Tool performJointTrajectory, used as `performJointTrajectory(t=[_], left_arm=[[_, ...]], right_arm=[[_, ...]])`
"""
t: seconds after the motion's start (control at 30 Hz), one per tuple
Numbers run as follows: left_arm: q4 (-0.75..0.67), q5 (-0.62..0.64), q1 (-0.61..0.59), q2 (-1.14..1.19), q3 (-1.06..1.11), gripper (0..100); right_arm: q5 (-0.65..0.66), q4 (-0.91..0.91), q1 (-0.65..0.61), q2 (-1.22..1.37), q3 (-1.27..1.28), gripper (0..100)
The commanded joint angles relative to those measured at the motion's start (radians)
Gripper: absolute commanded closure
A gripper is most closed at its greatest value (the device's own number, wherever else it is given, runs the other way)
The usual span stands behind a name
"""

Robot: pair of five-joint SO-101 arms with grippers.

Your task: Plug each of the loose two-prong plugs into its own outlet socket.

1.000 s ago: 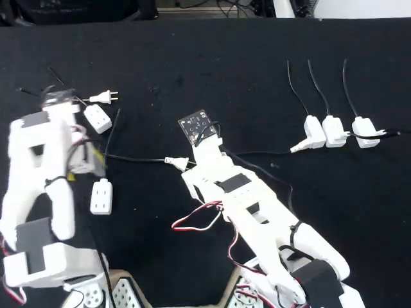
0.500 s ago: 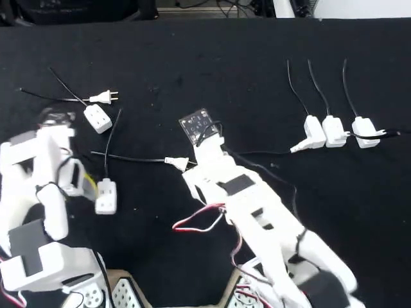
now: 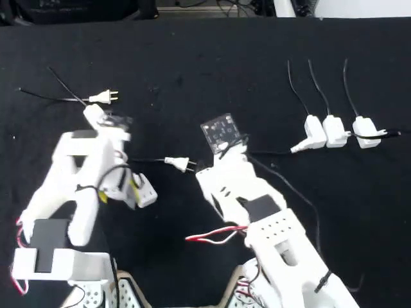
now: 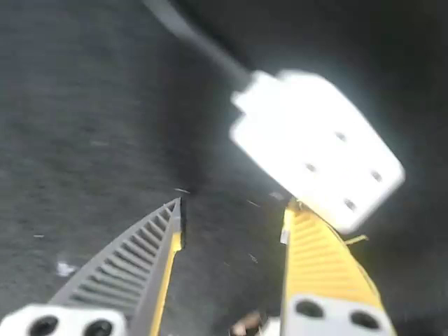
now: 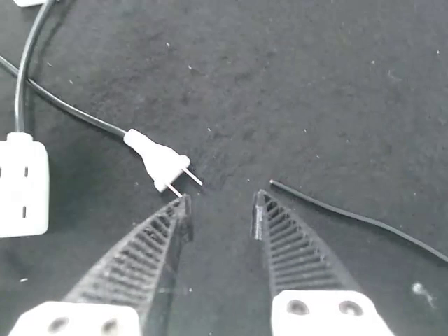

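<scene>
Black table (image 3: 192, 58), centre plug (image 3: 178, 163), far-left plug (image 3: 104, 97), row of three sockets (image 3: 332, 130)

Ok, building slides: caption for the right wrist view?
Open right end effector poised beside a loose two-prong plug on black table.

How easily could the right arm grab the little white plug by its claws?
Probably easily. The right gripper is open, and the plug lies just past one fingertip with nothing over it. It's off centre, so a small swing seems needed.
</scene>
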Motion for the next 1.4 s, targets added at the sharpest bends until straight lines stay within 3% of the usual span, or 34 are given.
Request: performJointTrajectory(t=[0.0,0.1,0.2,0.43,0.53,0.77,1.17,1.27,1.37], left_arm=[[0.135,0.012,0.077,-0.038,-0.125,77],[0.233,0.009,0.031,-0.040,-0.245,77],[0.238,0.025,-0.041,-0.031,-0.367,77],[-0.094,0.235,-0.087,0.029,-0.297,77],[-0.155,0.285,-0.079,0.091,-0.260,77],[-0.118,0.374,-0.168,0.143,-0.248,77],[-0.054,0.376,-0.383,0.143,-0.255,77],[-0.046,0.376,-0.381,0.143,-0.278,77],[-0.044,0.376,-0.300,0.150,-0.303,77]], right_arm=[[0.009,-0.023,0.023,-0.008,-0.008,86.4],[0.009,-0.026,0.023,0.005,-0.012,86.4],[0.009,-0.051,0.023,0.008,-0.004,86.4],[0.009,-0.051,0.023,0.008,-0.002,86.4],[0.009,-0.049,0.023,0.008,-0.002,86.4],[0.009,-0.049,0.023,0.008,-0.002,86.4],[0.009,-0.051,0.023,0.007,-0.002,86.4],[0.009,-0.051,0.023,0.007,-0.002,86.4],[0.009,-0.051,0.023,0.007,-0.002,86.4]])
